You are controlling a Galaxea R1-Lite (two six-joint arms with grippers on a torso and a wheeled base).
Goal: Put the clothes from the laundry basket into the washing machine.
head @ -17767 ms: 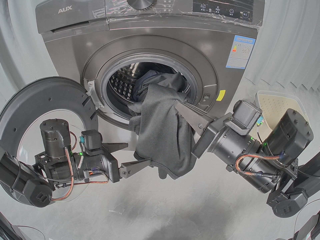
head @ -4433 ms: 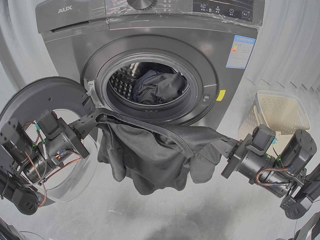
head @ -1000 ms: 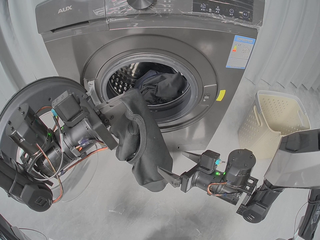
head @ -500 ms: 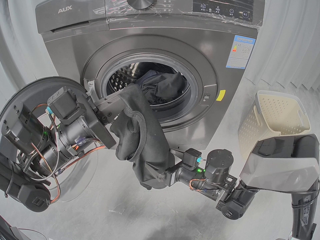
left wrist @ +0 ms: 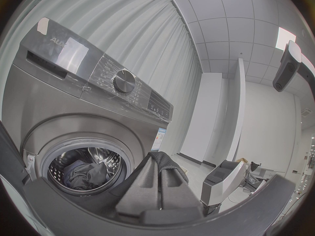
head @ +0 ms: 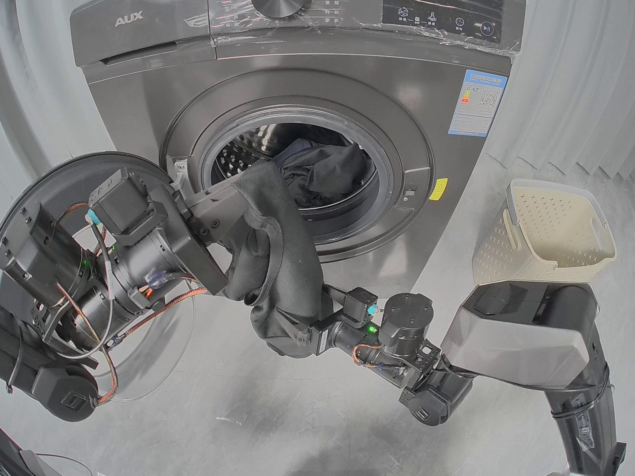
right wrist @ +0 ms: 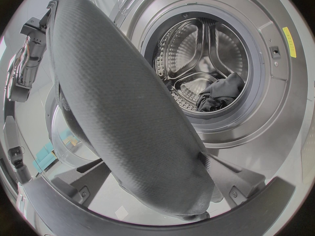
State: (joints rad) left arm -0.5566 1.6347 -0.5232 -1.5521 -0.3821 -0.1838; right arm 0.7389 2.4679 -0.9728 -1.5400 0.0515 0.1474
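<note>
While your left gripper point(head: 225, 207) has its fingers pinched tight on the top end of the dark garment point(head: 284, 259), right at the lower left edge of the drum opening point(head: 297, 166), most of that cloth is hanging outside the washing machine point(head: 297, 80), draped down the front toward the floor point(head: 264, 418). Your right gripper point(head: 309, 338) is down at the bottom of the bundle. In the right wrist view its fingers point(right wrist: 88, 177) are spread wide with the cloth bulging between them, so it's cradling, not clamping. That's the weak spot imo. If you let go with the left now, nothing really holds the garment and I'd expect it to slide off and dump on the floor. If you shove up with the right before closing it, the fabric could just roll off one side. Also watch the hinge side: the open door point(head: 79, 186) sits right behind your left arm, and a loose sleeve could catch there or end up draped over the opening's rim, where the door would pinch it later. Other clothes point(head: 324, 173) are piled near the front of the drum, so a shallow push may bounce back out. The laundry basket point(head: 555, 233) stands off to the right and looks empty from here.
</note>
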